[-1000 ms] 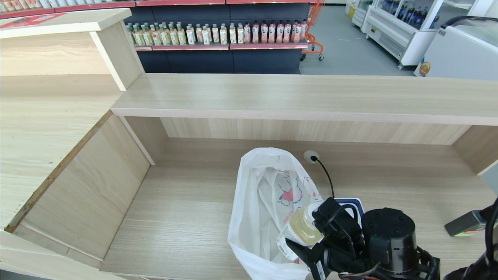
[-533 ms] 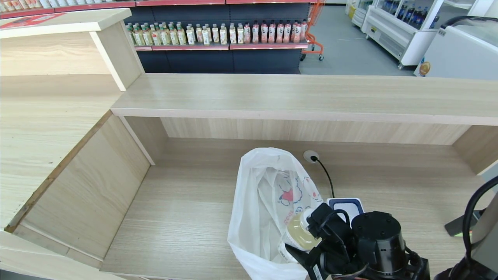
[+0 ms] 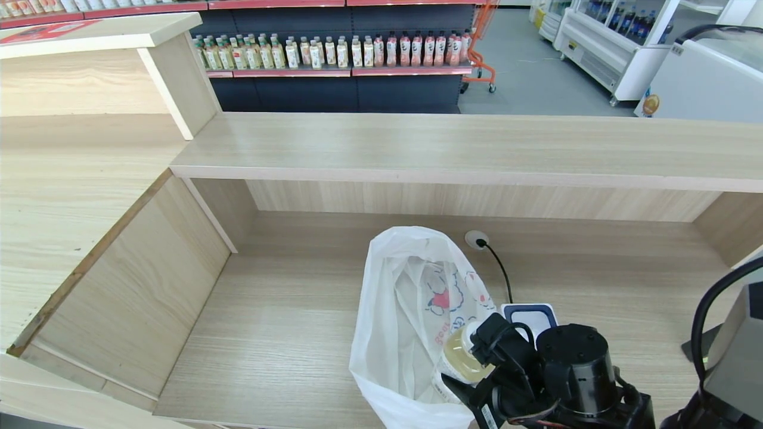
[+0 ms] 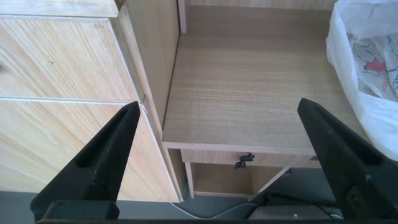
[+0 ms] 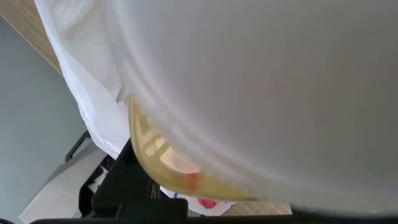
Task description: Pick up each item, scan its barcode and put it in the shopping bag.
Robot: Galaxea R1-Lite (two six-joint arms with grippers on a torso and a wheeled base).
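A white plastic shopping bag point(image 3: 405, 310) stands open on the lower counter; its side also appears in the left wrist view point(image 4: 373, 74). My right gripper point(image 3: 465, 364) is shut on a bottle of pale yellow drink point(image 3: 460, 356), held tilted at the bag's right rim, partly inside the mouth. In the right wrist view the bottle's yellow contents point(image 5: 155, 146) are very close, with the bag's plastic point(image 5: 93, 87) beside them. My left gripper point(image 4: 217, 165) hangs open and holds nothing, off the counter's left front corner, well away from the bag.
A blue-and-white scanner base point(image 3: 529, 313) sits just right of the bag, its black cable point(image 3: 501, 271) running to a grommet point(image 3: 476, 239). A dark grey object point(image 3: 694, 350) lies at the far right. A raised wooden shelf point(image 3: 465, 149) overhangs the back; a side wall point(image 3: 137, 286) closes the left.
My right gripper has carried the bottle a little left and down, deeper into the bag's mouth. A grey part of the arm has come in at the right edge.
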